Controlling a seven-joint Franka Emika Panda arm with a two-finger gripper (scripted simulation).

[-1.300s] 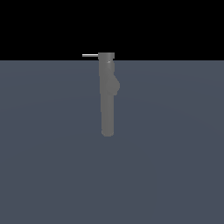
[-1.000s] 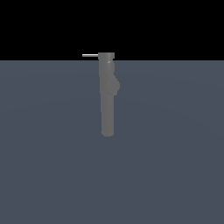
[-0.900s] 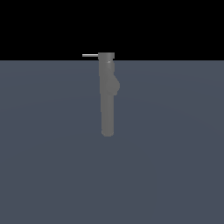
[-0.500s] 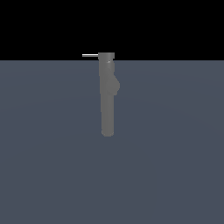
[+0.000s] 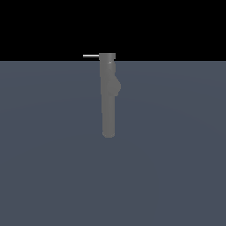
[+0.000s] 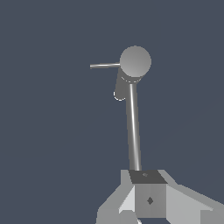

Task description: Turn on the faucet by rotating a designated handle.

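Observation:
The faucet (image 5: 108, 95) is a long matte grey cylinder with a rounded end at the bottom, a small side bulge and a wider cap at its top. The handle (image 5: 90, 56), a thin light-grey rod, sticks out from the cap toward the exterior view's left. In the wrist view the faucet's round cap (image 6: 135, 61) faces the camera, with the handle (image 6: 105, 65) projecting sideways. My gripper (image 6: 148, 197) shows only as pale boxy parts at the frame edge. A slim grey bar (image 6: 133, 131) runs from it up to the cap. No gripper shows in the exterior view.
A plain blue-grey floor (image 5: 176, 154) surrounds the faucet in both views. Beyond the floor's far edge the exterior view is black.

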